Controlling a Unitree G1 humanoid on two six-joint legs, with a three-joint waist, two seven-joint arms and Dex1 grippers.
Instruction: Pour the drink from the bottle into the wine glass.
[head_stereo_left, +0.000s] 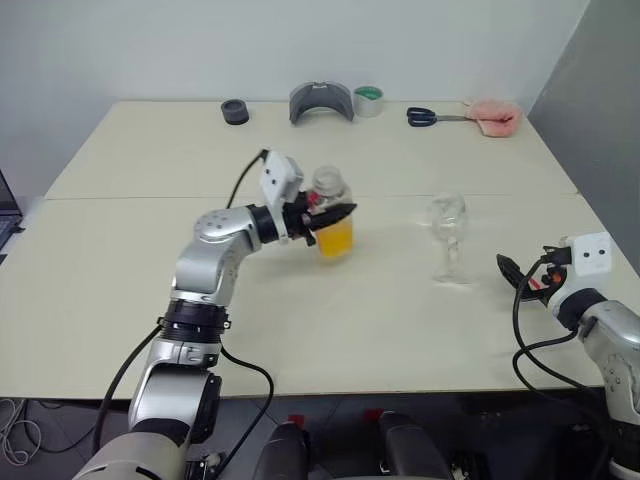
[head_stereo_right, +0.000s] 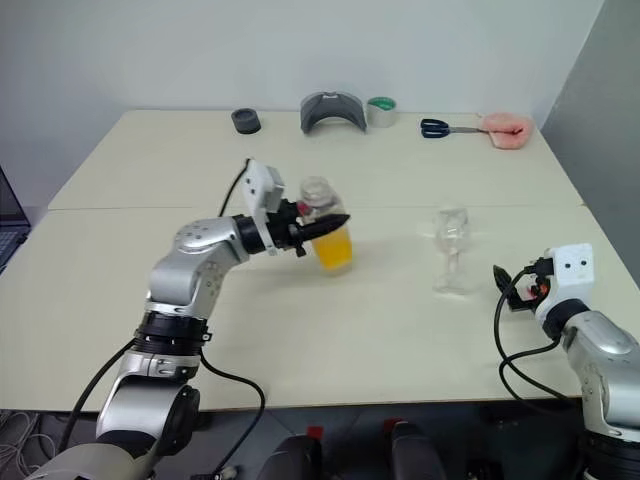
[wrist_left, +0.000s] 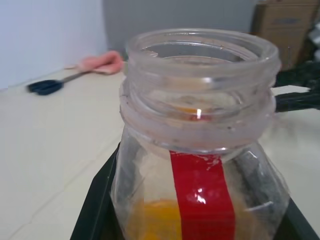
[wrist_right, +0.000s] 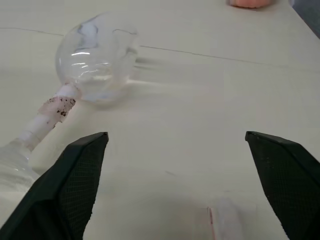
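The bottle (head_stereo_left: 332, 213) — uncapped, orange drink (head_stereo_left: 336, 240) in its lower part — is clamped in the left pincer (head_stereo_left: 335, 215), raised over mid-worktop (head_stereo_left: 120, 280). The empty wine glass (head_stereo_left: 449, 238) lies on its side to its right. The right pincer (wrist_right: 180, 190) gapes wide near the glass, touching nothing — scissors (head_stereo_left: 430, 117) lie far back.

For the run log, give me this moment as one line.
left gripper: shut on bottle, uncapped | right gripper: open, empty | wine glass: on its side, empty

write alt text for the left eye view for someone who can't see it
The left gripper holds an uncapped bottle of orange drink over a cream table. An empty wine glass lies on its side nearby, the open right gripper beside it.
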